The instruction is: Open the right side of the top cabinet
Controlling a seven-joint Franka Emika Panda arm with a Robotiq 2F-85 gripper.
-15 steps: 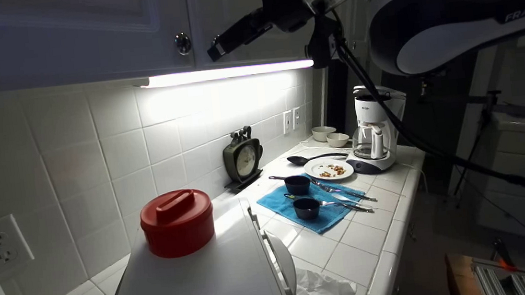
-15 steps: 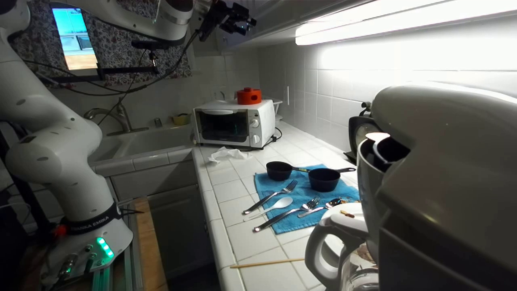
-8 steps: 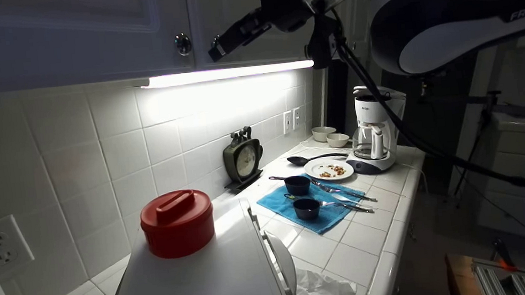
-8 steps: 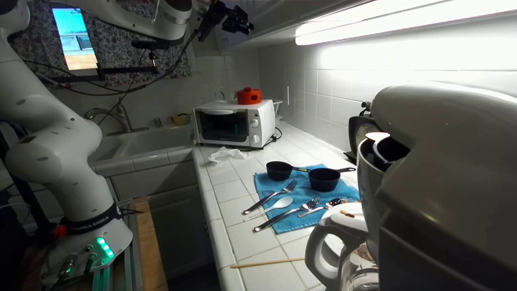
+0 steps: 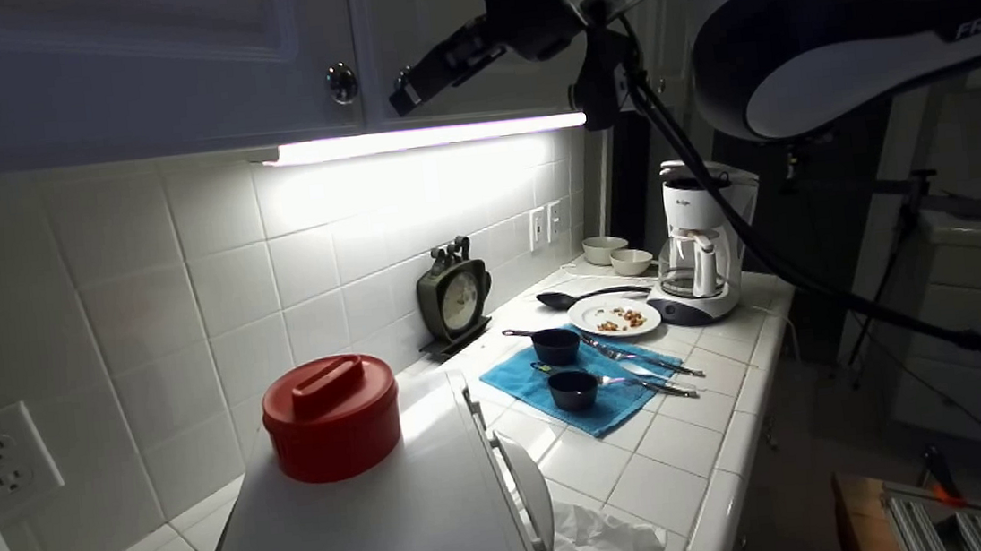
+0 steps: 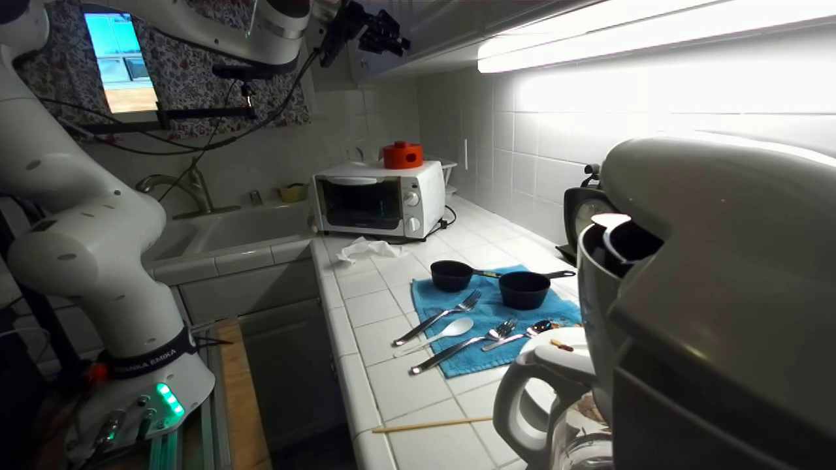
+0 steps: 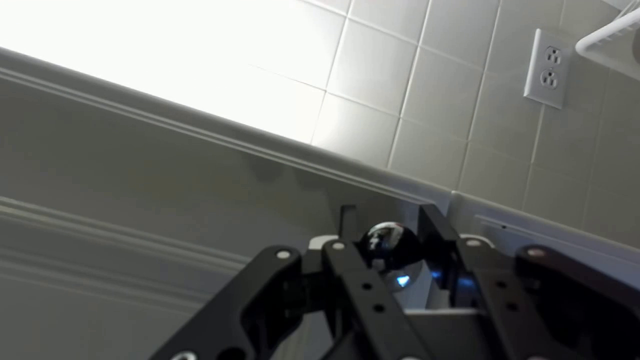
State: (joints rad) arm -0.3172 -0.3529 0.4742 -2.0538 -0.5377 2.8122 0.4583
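Observation:
The top cabinet spans the upper part of an exterior view, both doors flush with its front. Its right side, a white panelled door, lies to the right of the seam; in the wrist view this door fills the left. A round silver knob at the door's lower corner sits between the black fingers of my gripper, filling the gap, so the jaws are shut on it. From outside, the gripper is at the door's lower left corner, mostly covering that knob.
The twin door's knob is close by, left of the seam. A lit tube lamp runs under the cabinet. Below stand a toaster oven topped by a red container, a blue towel with pans, and a coffee maker.
My gripper's fingers have drawn together around the knob. The arm has barely shifted, and the cabinet doors look unmoved.

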